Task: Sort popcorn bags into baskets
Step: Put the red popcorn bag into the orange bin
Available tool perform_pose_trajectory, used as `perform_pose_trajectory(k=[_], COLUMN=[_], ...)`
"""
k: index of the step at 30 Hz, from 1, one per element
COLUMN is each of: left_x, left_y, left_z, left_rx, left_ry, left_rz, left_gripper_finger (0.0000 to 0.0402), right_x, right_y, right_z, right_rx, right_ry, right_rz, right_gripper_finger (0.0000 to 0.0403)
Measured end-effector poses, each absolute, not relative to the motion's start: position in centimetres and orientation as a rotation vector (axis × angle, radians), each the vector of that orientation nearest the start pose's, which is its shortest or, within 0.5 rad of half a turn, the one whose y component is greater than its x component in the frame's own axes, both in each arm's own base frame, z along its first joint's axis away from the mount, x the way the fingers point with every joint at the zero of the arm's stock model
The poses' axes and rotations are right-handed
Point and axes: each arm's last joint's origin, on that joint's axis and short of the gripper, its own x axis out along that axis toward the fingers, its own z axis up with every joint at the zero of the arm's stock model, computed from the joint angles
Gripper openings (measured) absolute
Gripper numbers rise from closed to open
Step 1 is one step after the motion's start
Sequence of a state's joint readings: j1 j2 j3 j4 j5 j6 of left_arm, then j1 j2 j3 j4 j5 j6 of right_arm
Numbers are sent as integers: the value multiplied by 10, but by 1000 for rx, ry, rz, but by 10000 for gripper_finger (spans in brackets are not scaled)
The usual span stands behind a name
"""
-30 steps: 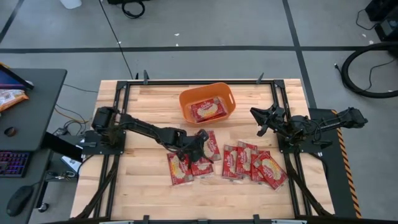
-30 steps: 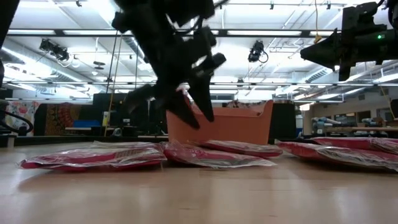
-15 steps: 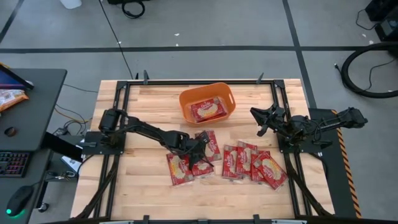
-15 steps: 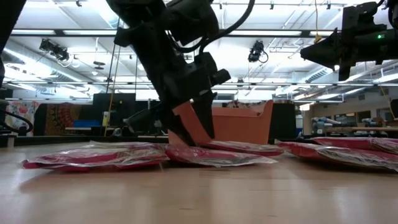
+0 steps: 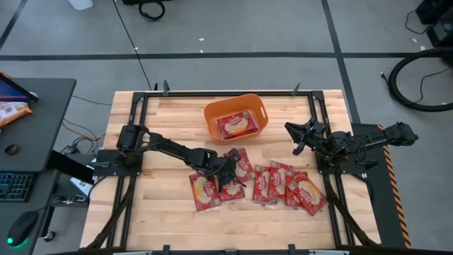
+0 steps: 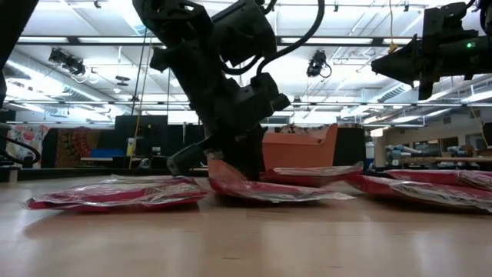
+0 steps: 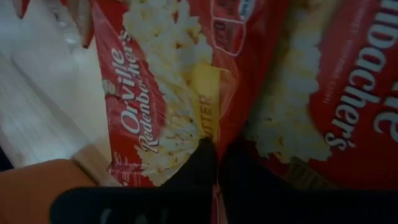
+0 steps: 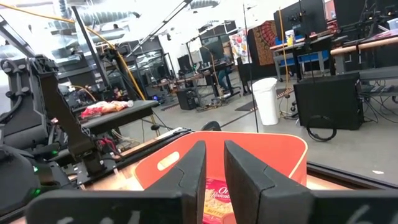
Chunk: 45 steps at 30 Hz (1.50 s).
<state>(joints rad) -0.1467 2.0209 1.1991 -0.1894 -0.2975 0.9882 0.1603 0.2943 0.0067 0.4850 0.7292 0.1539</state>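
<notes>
Several red popcorn bags lie flat on the wooden table (image 5: 163,212), among them a left pair (image 5: 212,191) and a right cluster (image 5: 290,185). More bags lie inside the orange basket (image 5: 212,113). My left gripper (image 5: 230,171) is down among the left bags and shut on the one nearest the basket (image 5: 243,163). This bag (image 6: 319,171) shows partly raised in the low view. My right gripper (image 5: 294,138) hangs in the air at the right, open by a narrow gap (image 8: 214,162), facing the basket (image 8: 273,149). My left gripper pinches a puckered edge of the popcorn bag (image 7: 214,134) between its two fingers, where that bag meets a neighbouring one (image 7: 336,93). The fingers slant down from above and from the table's left. The bag's near part rests on the table; its far part (image 6: 338,168) stands slightly raised.
The wooden table is framed by black rails (image 5: 138,106). A desk (image 5: 28,113) with a keyboard stands left of the table. There is bare wood at the table's front (image 5: 233,227) and far left (image 5: 170,117).
My left gripper has come down onto the left bags and moved a little toward the table's right edge. It has shut on the bag nearest the basket. That bag's far part has risen off the table while the neighbouring bags stay flat.
</notes>
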Motion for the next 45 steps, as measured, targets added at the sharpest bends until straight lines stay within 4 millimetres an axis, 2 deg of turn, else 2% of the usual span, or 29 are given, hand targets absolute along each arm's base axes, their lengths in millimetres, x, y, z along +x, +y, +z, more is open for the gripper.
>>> perform_pose_trajectory(k=[5, 12, 20, 26, 29, 32, 37, 45], left_x=[391, 383, 376, 379, 380, 381, 377, 382], left_y=[-50, -46, -38, -13, 4, 25, 61, 107], left_z=[133, 182, 225, 266, 279, 281, 269, 233], left_rx=[1093, 951, 806, 601, 542, 460, 380, 321], left_ry=[968, 864, 754, 690, 724, 755, 833, 964], left_rz=[-346, -213, 23, 266, 352, 421, 513, 551], left_gripper_finger=[13, 11, 9, 7, 6, 6, 7, 7], right_x=[109, 109, 109, 109, 109, 109, 109, 109], right_y=[-2, -2, -2, -2, -2, -2, -2, -2], right_z=[186, 186, 186, 186, 186, 186, 185, 186], right_rx=[235, 236, 236, 236, 236, 235, 235, 236], right_ry=[-224, -224, -224, -224, -225, -224, -223, -226], right_rz=[-553, -555, -556, -555, -555, -553, -554, -551], right_gripper_finger=[61, 61, 61, 61, 61, 61, 61, 61])
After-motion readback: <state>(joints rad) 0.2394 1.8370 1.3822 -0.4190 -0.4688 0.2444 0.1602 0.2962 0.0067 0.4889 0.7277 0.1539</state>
